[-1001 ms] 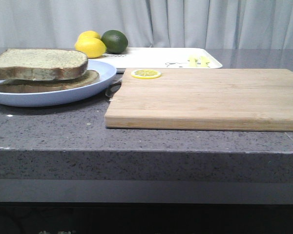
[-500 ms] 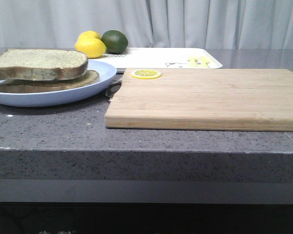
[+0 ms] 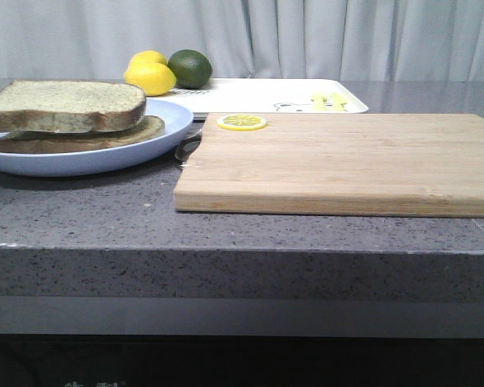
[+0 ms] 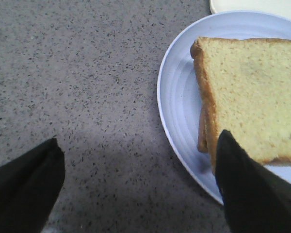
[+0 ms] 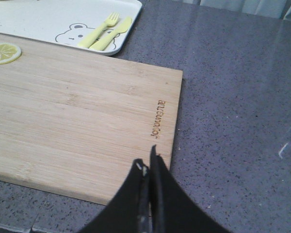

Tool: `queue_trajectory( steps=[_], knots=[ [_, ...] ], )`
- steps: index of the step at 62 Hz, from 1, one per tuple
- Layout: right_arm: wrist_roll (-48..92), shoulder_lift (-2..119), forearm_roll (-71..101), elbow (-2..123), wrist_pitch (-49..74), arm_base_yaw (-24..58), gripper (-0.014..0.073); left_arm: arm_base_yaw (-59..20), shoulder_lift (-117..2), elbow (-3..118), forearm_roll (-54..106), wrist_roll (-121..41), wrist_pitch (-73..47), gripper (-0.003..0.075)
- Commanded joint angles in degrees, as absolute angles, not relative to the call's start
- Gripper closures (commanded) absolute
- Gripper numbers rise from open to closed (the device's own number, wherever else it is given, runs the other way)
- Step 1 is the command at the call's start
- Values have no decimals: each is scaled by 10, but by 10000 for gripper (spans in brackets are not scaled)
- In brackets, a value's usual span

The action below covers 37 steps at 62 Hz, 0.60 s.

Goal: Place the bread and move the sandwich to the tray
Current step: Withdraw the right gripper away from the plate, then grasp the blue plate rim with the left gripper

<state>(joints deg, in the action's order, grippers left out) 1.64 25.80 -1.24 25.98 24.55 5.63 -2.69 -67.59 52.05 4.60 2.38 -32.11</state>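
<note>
The thick bread slice (image 3: 64,105) lies on top of a thinner slice (image 3: 89,139) on the light-blue plate (image 3: 157,141) at the table's left; no egg shows. The white tray (image 3: 258,93) lies behind the cutting board. In the left wrist view my left gripper (image 4: 136,167) is open and empty over the grey counter beside the plate (image 4: 179,92); one finger (image 4: 247,184) overlaps the edge of the bread (image 4: 252,97). In the right wrist view my right gripper (image 5: 148,167) is shut and empty above the near right corner of the board, with the tray (image 5: 48,17) beyond. Neither gripper shows in the front view.
A wooden cutting board (image 3: 347,161) fills the middle and right of the table, with a lemon slice (image 3: 241,122) at its far left corner. Two lemons (image 3: 149,76) and a lime (image 3: 189,68) sit at the back left. The table's front edge is close.
</note>
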Motion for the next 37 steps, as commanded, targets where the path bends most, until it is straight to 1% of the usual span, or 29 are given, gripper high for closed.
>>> queue_trajectory(
  steps=[1, 9, 25, 37],
  knots=[
    [15, 260, -13, 276, 200, 52, 704, -28, -707, 570, 51, 24, -296, 149],
    [15, 260, -13, 276, 200, 54, 704, -28, -759, 604, 51, 24, -299, 176],
    [15, 260, -13, 276, 200, 54, 704, -28, -838, 643, 51, 24, -311, 183],
    [15, 260, -13, 276, 200, 54, 704, -27, -872, 647, 51, 24, -313, 183]
  ],
)
